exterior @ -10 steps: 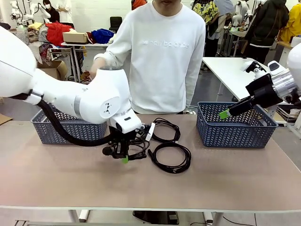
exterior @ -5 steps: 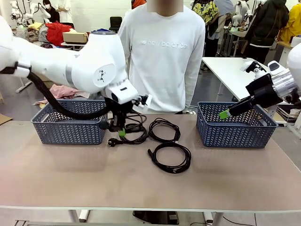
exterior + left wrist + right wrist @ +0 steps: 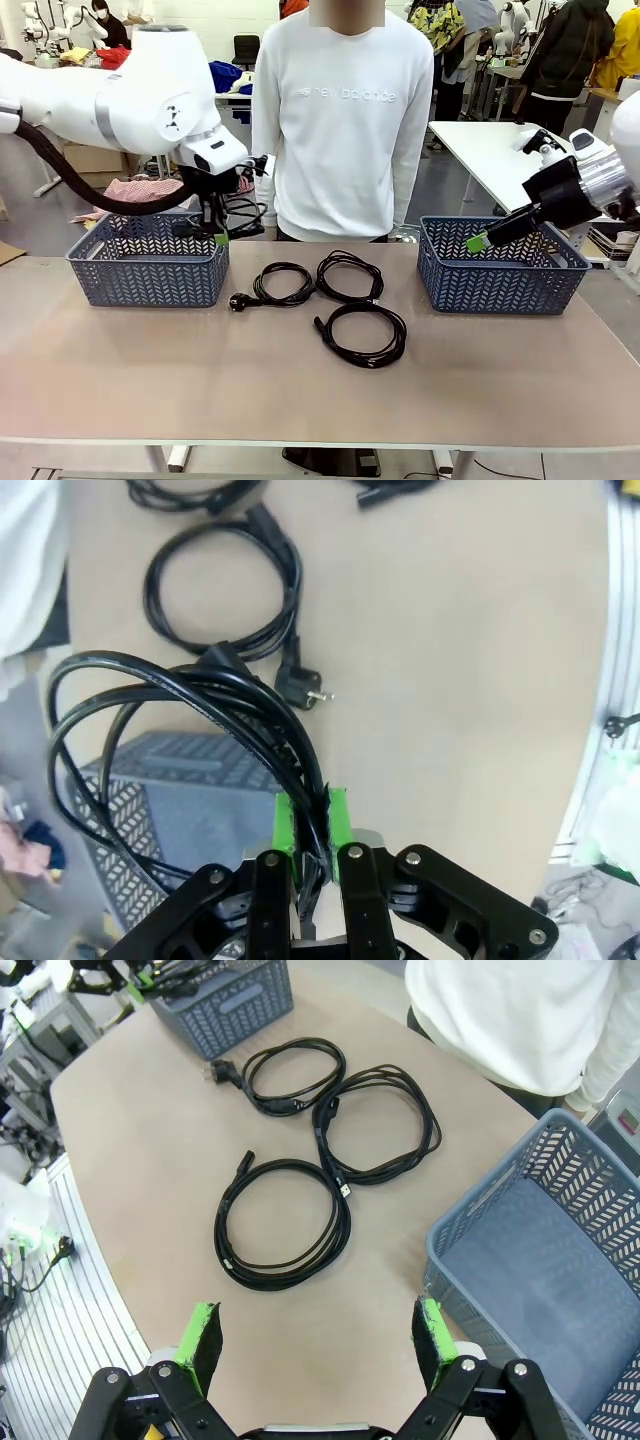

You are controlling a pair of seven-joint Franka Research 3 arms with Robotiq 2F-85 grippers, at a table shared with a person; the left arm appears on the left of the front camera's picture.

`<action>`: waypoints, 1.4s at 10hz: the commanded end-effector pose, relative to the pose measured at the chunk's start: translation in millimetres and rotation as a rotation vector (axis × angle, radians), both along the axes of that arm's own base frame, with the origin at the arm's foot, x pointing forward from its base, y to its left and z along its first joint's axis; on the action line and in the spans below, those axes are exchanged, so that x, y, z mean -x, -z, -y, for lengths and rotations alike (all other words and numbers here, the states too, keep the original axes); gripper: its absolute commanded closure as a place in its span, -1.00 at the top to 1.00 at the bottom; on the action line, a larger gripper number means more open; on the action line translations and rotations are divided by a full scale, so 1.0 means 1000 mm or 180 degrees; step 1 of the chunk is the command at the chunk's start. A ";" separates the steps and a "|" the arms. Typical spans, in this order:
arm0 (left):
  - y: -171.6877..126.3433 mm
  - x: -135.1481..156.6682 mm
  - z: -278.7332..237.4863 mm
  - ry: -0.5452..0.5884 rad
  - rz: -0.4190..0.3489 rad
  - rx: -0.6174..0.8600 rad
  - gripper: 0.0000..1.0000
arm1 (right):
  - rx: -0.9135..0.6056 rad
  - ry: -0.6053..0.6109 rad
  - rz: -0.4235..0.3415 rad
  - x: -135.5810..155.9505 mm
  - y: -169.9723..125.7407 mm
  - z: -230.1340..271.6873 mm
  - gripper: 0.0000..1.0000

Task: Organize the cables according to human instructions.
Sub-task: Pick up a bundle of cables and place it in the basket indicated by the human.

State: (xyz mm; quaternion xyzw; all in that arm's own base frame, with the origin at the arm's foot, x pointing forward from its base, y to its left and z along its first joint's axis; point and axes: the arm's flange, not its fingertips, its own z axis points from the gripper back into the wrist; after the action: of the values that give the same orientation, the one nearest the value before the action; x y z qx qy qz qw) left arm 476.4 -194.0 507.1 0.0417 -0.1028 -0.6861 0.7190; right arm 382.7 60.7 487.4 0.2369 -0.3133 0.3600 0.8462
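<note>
Black cables (image 3: 226,1232); blue herringbone baskets (image 3: 150,280); tan table (image 3: 300,400).

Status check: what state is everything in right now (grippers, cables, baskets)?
left gripper: shut on one cable, in the air by the left basket
held cable: coiled, hanging clear of the table
plug cable: coiled, flat on table
middle cable: coiled, flat on table
near cable: coiled, flat on table
right gripper: open, holding nothing
left basket: upright, visible floor bare
right basket: upright, visible floor bare
</note>
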 end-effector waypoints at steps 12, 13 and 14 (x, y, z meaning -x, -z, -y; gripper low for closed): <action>0.010 -0.017 -0.044 -0.0157 -0.0029 0.0064 -0.69 | -0.0073 -0.0067 0.0069 -0.004 0.001 0.001 1.00; 0.009 -0.021 -0.057 -0.0169 -0.0017 0.0015 -0.69 | -0.0073 -0.0067 0.0069 -0.004 0.001 0.001 1.00; 0.009 -0.024 -0.071 -0.0180 -0.0011 -0.0028 -0.69 | -0.0073 -0.0067 0.0069 -0.004 0.001 0.001 1.00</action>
State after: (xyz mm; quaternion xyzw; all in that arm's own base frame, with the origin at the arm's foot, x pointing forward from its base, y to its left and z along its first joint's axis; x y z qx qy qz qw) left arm 500.9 -137.7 494.4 0.0338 -0.1007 -0.6598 0.7439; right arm 382.7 60.6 487.8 0.2370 -0.3133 0.3603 0.8461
